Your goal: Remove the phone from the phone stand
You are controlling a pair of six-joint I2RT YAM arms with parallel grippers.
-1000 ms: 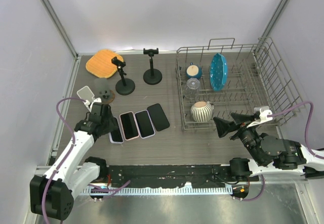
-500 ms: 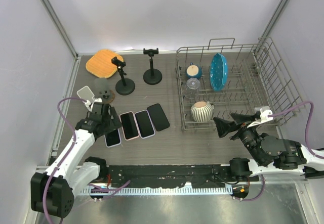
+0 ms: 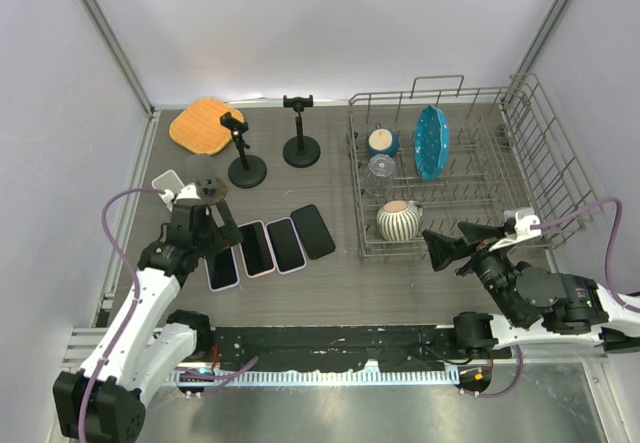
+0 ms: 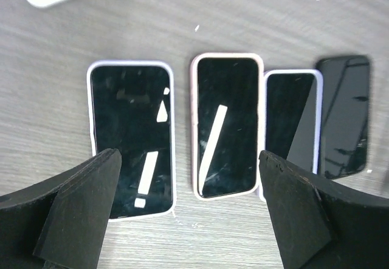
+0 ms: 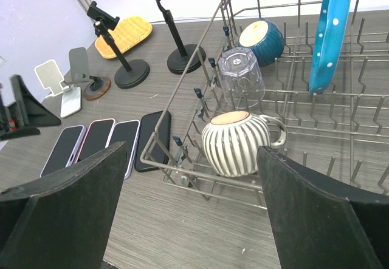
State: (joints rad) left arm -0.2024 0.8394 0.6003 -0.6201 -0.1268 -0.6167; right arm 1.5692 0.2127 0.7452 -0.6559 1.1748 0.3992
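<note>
- Release is the news here: a second ago the left gripper point(image 4: 188, 217) was down on the table, closed on the phone point(image 4: 130, 136). Now its jaws stand wide apart with nothing between them, lifted clear above the wood.
- Directly beneath it the phone, in its pale lilac case, lies flat and face up, touched by neither finger.
- Just beside the phone lie the pink-cased phone point(image 4: 226, 123), the white-cased phone point(image 4: 290, 126) and the black phone point(image 4: 343, 123). Together they form one row of four, side by side and close together.
- Further out from the row, the white stand point(image 3: 168, 181) and the grey stand point(image 3: 207, 185) sit just behind the left arm, both bare. I cannot tell which of them carried the phone.
- The near black stand point(image 3: 246, 170) and the far black stand point(image 3: 301, 151) hold nothing either.
- Across the table the right gripper point(image 3: 445, 248) hovers fully spread and empty beside the dish rack point(image 3: 520, 113), taking no part.
- My reading: with the phone off its stand, set down and let go, the removal looks complete. What remains for the left arm is to pull back without brushing the row.
</note>
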